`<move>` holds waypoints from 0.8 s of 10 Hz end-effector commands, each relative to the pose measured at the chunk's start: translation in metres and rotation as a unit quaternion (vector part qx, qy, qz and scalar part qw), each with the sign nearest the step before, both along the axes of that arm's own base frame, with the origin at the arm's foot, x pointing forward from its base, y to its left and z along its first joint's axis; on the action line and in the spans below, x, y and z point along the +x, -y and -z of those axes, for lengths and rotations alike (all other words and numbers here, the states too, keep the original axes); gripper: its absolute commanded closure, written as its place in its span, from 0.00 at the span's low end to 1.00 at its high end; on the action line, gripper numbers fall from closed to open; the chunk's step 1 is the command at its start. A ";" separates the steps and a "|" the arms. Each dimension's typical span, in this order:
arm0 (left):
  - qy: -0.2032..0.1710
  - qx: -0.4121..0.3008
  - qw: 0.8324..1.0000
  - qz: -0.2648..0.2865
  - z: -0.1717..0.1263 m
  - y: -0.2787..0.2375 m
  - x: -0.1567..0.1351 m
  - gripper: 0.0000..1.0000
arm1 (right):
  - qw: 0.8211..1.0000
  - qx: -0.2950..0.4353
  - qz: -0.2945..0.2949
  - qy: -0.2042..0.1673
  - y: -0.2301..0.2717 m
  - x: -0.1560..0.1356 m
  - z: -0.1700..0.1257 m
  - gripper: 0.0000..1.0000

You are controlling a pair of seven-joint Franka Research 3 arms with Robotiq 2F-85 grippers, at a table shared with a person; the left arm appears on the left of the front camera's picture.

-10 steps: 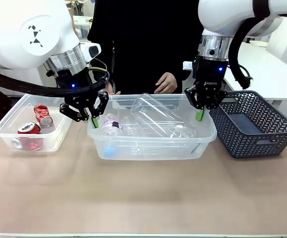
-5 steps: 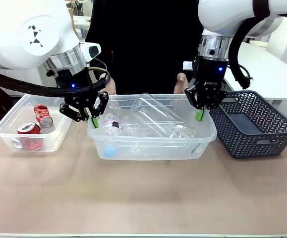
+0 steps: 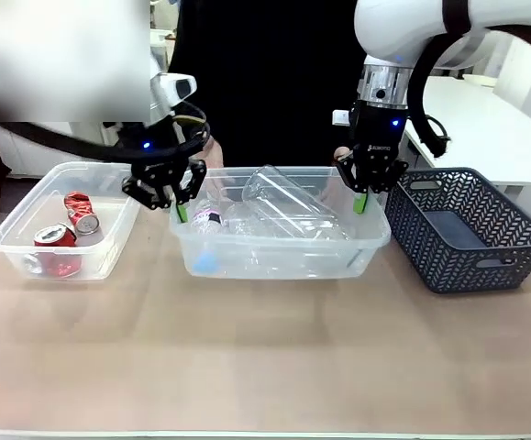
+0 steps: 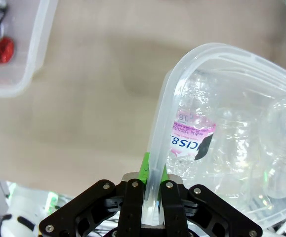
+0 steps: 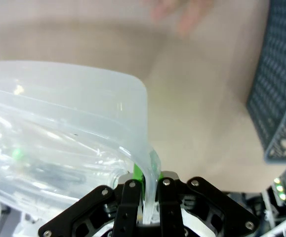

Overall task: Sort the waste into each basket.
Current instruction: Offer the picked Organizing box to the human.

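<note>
The middle clear tub [image 3: 283,263] holds several clear plastic bottles [image 3: 283,209]. Both arms grip it, one at each end. My left gripper [image 3: 181,206] is shut on its left rim, and in the left wrist view the rim [image 4: 158,138] runs down between the fingers of that gripper [image 4: 150,183], with a pink-labelled bottle [image 4: 188,143] just inside. My right gripper [image 3: 360,198] is shut on the right rim; in the right wrist view the tub's corner [image 5: 135,106] is pinched by it [image 5: 145,190]. A second clear tub [image 3: 10,240] at the left holds red cans [image 3: 79,213].
A dark grey lattice basket [image 3: 467,229] stands right of the middle tub, close to my right gripper, and shows in the right wrist view [image 5: 281,84]. A person in black stands behind the tubs, with a hand [image 5: 184,17] near the far edge. Bare table lies in front.
Both arms have carried the middle tub away from me, towards the person. The left tub and the grey basket have stayed put.
</note>
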State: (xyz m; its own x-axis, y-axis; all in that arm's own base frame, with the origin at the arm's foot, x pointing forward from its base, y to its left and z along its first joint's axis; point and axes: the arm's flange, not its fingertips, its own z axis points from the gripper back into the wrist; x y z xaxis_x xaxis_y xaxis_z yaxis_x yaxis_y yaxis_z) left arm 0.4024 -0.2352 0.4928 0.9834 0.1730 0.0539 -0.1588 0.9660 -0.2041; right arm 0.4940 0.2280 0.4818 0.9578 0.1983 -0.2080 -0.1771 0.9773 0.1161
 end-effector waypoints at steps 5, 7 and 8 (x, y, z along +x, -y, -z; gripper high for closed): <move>-0.021 -0.004 1.000 -0.001 0.013 -0.009 0.086 0.95 | 0.999 0.026 0.024 -0.015 0.001 0.081 0.022 0.95; -0.021 -0.004 1.000 -0.001 0.013 -0.009 0.086 0.95 | 0.999 0.026 0.024 -0.015 0.001 0.081 0.022 0.95; -0.021 -0.004 1.000 -0.001 0.013 -0.009 0.086 0.95 | 0.999 0.026 0.024 -0.015 0.001 0.081 0.022 0.95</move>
